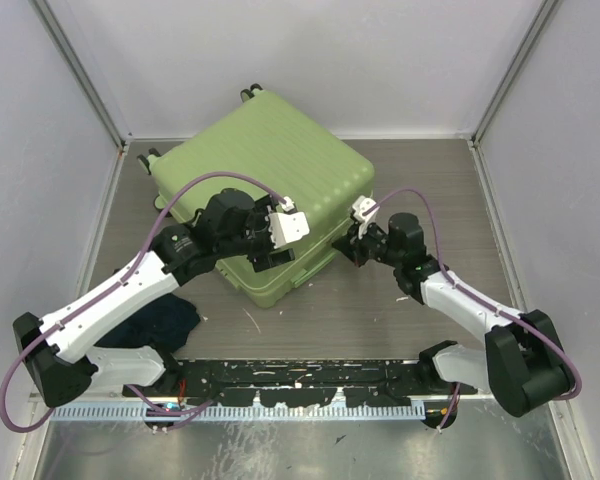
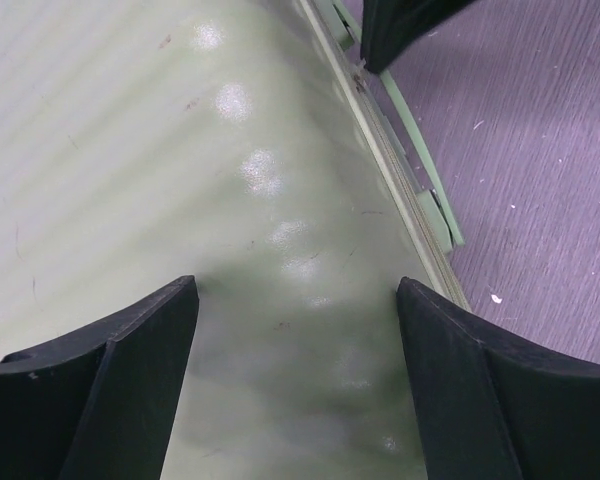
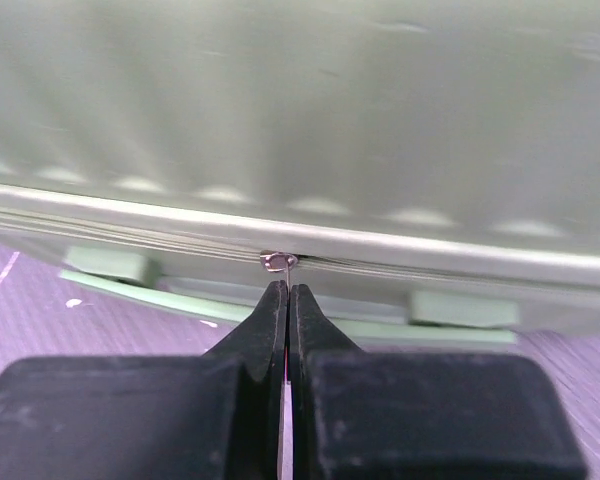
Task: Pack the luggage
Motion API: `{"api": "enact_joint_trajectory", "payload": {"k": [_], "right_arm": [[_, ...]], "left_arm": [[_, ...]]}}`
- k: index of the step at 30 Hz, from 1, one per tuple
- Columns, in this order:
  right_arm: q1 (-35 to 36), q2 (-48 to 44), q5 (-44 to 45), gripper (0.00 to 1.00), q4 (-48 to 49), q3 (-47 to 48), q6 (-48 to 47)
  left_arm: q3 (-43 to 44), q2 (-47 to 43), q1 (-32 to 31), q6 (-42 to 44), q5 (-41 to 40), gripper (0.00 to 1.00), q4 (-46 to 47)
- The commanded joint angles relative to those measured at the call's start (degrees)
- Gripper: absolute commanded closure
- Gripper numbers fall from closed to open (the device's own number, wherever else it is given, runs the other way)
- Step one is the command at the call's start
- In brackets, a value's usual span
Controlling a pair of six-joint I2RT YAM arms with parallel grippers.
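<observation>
Top external view: the luggage (image 1: pixel 270 170) is lying shut on the table (image 1: pixel 420 190), towards the back left, with its ribbed shell facing up and its wheels (image 1: pixel 250 93) along the far edge. I am hovering my left gripper (image 1: pixel 268 255) over the near part of the shell. Its fingers are spread wide and holding nothing (in the left wrist view they are framing bare green plastic, with the zipper (image 2: pixel 400 190) running down the edge on the right). I am moving my right gripper (image 1: pixel 350 245) at the case's right side, just above the handle (image 3: pixel 280 312).

Right wrist view: my right fingers are pressed together, and their tips are touching the small metal zipper pull (image 3: pixel 279 261) on the seam. Whether a tab is nipped between them I cannot tell. A dark cloth (image 1: pixel 170 322) is lying on the table beside my left arm, outside the case.

Step in hand, as I am judging it: working the zipper, most likely to open the case, since the cloth is not yet inside. The next move is calling for a sure hold on the pull. It is then calling for a steady draw along the seam and round the corner, with my left gripper bearing down on the shell so the case is not sliding.
</observation>
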Motion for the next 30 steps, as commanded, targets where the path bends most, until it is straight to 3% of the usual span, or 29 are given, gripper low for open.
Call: {"api": "enact_joint_trajectory", "payload": {"k": [1, 11, 18, 30], "right_arm": [[-7.4, -0.8, 0.1, 0.99, 0.3, 3.7, -6.0], [-19.7, 7.1, -9.5, 0.99, -2.4, 10.8, -10.6], [-20.5, 13.0, -13.4, 0.99, -3.7, 16.4, -5.1], [-20.5, 14.8, -13.2, 0.99, 1.9, 15.7, 0.7]], "left_arm": [[-3.2, -1.4, 3.0, 5.1, -7.4, 0.22, -9.3], [-1.9, -1.4, 4.4, 6.8, -1.7, 0.25, -10.4], [9.7, 1.4, -2.8, 4.4, -1.5, 0.29, -8.9], [25.8, 22.8, -15.3, -5.7, -2.5, 0.26, -8.2]]}}
